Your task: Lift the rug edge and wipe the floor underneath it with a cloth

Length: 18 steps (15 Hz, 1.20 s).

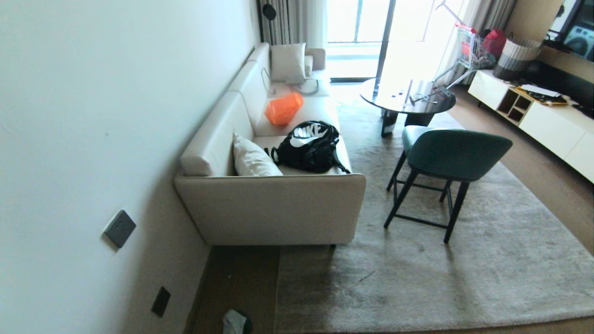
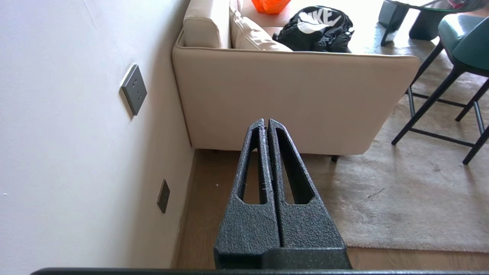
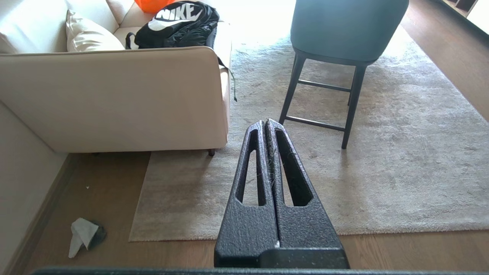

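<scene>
A large light grey plush rug lies flat on the brown wooden floor. Its rug edge and near corner rest on the planks beside the sofa. The cloth, a small pale crumpled rag, lies on the floor near the wall, left of the rug corner; it also shows at the bottom of the head view as the cloth. My left gripper hangs shut and empty above the floor strip by the sofa end. My right gripper is shut and empty above the rug.
A cream sofa with a black backpack and orange bag stands on the rug's left. A green chair stands on the rug, a round table beyond. The wall with sockets borders the floor strip.
</scene>
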### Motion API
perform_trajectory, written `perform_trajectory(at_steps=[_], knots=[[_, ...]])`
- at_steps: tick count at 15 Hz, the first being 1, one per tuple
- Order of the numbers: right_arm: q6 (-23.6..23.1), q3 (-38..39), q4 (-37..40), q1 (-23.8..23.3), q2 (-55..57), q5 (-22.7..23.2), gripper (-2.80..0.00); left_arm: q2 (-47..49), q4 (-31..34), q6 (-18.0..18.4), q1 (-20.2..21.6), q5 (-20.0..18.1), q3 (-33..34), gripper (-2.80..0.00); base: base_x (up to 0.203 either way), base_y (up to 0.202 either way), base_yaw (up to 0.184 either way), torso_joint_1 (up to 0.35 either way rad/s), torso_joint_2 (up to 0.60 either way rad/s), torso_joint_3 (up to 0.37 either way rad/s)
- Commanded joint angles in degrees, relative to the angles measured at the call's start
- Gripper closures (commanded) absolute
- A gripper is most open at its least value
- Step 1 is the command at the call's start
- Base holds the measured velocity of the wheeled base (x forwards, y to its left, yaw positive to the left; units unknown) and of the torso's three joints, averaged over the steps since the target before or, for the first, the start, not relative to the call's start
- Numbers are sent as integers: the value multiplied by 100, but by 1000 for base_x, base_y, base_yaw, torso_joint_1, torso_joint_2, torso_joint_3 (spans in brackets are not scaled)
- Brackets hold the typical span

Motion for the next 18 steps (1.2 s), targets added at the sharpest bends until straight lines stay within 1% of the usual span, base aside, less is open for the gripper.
perform_trajectory(at_steps=[1,18], knots=[[-4,0,0,0,7,0,0,0,-2,-6,1,3,-6,0,0,0,0,0,0,0],[5,0,-9,0,7,0,0,0,-2,-6,1,3,2,0,0,0,0,0,0,0]])
